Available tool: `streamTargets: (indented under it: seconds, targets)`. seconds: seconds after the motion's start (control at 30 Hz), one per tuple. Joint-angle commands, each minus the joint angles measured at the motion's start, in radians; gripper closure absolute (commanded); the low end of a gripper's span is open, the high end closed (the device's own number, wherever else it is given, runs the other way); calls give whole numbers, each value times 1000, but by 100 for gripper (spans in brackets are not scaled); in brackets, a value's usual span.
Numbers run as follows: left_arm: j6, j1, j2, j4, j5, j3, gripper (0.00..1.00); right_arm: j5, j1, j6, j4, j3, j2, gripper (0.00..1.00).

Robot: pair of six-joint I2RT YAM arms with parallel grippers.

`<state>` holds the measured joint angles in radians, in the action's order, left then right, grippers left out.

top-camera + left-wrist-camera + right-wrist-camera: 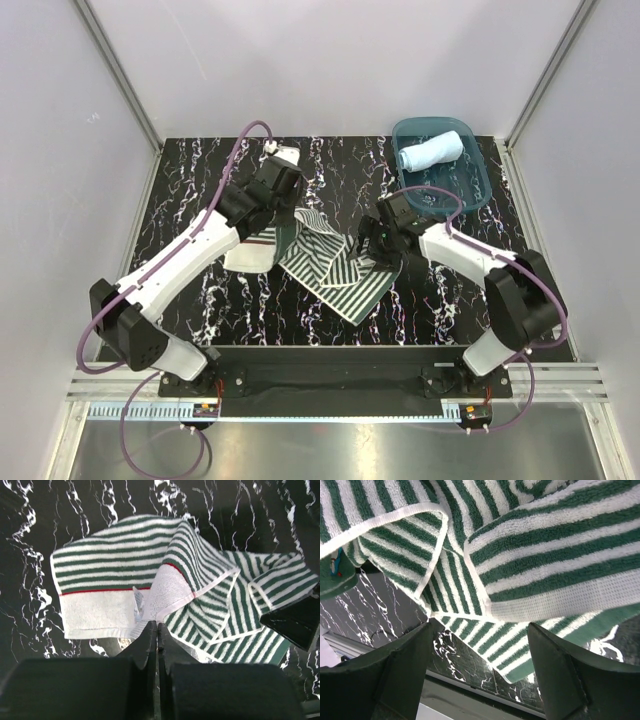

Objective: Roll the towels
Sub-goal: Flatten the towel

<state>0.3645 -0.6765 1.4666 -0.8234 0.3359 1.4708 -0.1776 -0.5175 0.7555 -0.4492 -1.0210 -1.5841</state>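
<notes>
- The striped towel [325,260] lies crumpled in the middle of the black marble table [190,180], between the two arms.
- It is not rolled. It is spread in loose, overlapping folds with several corners turned over.
- The cloth has dark green and white stripes, a white hem and a plain white band at one end. A thin red line divides the band from the stripes, and a small label [137,605] sticks out at the band.
- In the top view the white-band end lies toward the left arm, while the striped end fans out toward the near right.
- The left gripper [157,630] has its fingers pressed flat together, with no gap between them. Its tips hover well above the towel, and I cannot tell whether any cloth is pinched between them.
- The right gripper [481,625] stands wide open. Its two dark fingers [405,675] are spread well apart at the towel's striped edge, and a folded corner lies just beyond the tips. Nothing is gripped between them.
- The light blue towel [432,150] is already a tight roll. It lies inside the translucent teal tub [470,188] at the far right of the table, well apart from both grippers.
</notes>
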Motion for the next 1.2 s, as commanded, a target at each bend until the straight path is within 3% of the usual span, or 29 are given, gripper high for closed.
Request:
streamTargets:
  seconds: [0.0, 0.13, 0.37, 0.47, 0.5, 0.57, 0.7, 0.83, 1.1, 1.17]
  targets:
    - [-15, 8, -38, 26, -35, -17, 100, 7, -10, 30, 61, -22, -25, 17]
    - [-22, 15, -42, 29, -41, -23, 100, 3, -13, 35, 90, -27, -62, 18]
    - [-25, 26, -51, 40, -51, -43, 100, 24, -15, 47, 107, -42, -111, 28]
    - [-29, 35, -60, 44, -57, -53, 100, 50, -13, 50, 99, -42, -116, 44]
    - [-30, 38, -63, 44, -57, -53, 100, 65, -13, 59, 101, -33, -113, 55]
    - [-33, 43, -66, 46, -58, -58, 100, 87, -13, 62, 104, -27, -99, 61]
    - [-41, 49, -72, 47, -63, -64, 100, 135, -15, 65, 89, -33, -93, 84]
    - [-47, 55, -84, 47, -64, -67, 100, 196, -12, 61, 50, -53, -100, 95]
    - [-64, 81, -106, 47, -70, -87, 100, 355, -7, 58, 17, -11, 59, 98]
    - [-67, 87, -117, 46, -74, -92, 100, 406, -9, 45, 9, 5, 137, 93]
